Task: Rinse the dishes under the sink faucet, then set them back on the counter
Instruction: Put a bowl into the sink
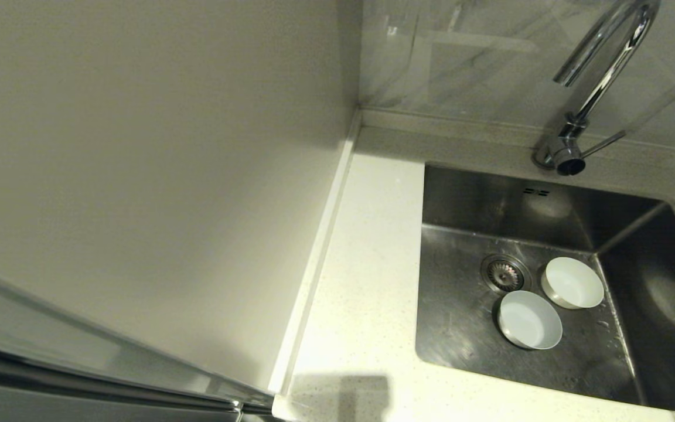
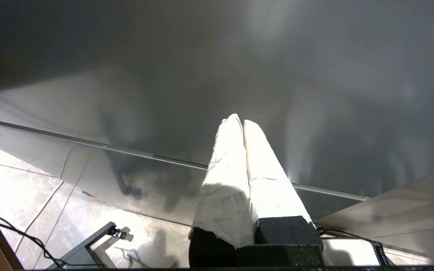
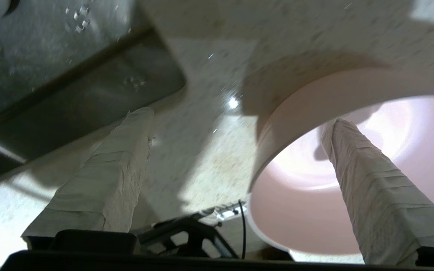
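Two dishes lie in the sink (image 1: 460,316) beside the drain (image 1: 505,274): a white bowl (image 1: 572,282) and a pale blue bowl (image 1: 529,320), both upright. A pale pink bowl (image 3: 300,177) stands on the speckled counter (image 3: 202,75) next to the sink's corner (image 3: 51,56). My right gripper (image 3: 239,117) is open and straddles the pink bowl's rim, one finger (image 3: 367,188) inside the bowl and the other (image 3: 107,173) outside it, neither pressing on it. It is out of the head view. The sink faucet (image 1: 566,153) stands behind the basin; no water shows.
A cream wall panel (image 1: 138,176) borders the counter (image 1: 361,281) on the left. The faucet's thin lever (image 1: 604,143) points to the right. My left gripper (image 2: 239,120) is shut and parked low beside a steel panel, above the tiled floor (image 2: 21,188).
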### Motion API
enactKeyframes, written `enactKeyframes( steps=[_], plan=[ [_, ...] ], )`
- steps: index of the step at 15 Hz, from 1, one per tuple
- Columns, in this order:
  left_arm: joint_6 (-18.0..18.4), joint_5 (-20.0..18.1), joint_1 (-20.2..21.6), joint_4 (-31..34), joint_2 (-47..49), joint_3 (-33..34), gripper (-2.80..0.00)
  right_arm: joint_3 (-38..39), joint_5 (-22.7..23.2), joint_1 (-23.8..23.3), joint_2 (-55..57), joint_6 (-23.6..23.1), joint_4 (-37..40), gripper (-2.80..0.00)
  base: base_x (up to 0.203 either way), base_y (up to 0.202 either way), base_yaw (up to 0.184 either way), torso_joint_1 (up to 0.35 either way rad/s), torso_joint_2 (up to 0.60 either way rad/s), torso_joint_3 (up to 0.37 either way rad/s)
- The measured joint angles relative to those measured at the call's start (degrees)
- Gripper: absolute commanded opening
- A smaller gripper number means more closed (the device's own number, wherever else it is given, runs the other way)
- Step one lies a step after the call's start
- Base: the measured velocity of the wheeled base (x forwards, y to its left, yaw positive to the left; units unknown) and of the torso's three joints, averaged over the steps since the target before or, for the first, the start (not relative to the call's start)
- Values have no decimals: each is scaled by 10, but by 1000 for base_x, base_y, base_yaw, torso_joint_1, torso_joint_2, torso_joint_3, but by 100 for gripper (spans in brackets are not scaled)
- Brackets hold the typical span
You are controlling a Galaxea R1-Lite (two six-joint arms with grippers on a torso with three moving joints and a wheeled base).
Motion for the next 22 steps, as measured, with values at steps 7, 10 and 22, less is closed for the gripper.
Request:
enactKeyframes(
  steps=[7,10,22],
  plan=[
    [0,0,0,0,0,0,-280,-1,-1,-22,27,17,-37,0,0,0,0,0,0,0],
    [0,0,0,0,0,0,-280,-1,-1,-25,29,17,-37,0,0,0,0,0,0,0],
    [0,0,0,0,0,0,-280,-1,-3,-26,31,16,-38,0,0,0,0,0,0,0]
  ],
)
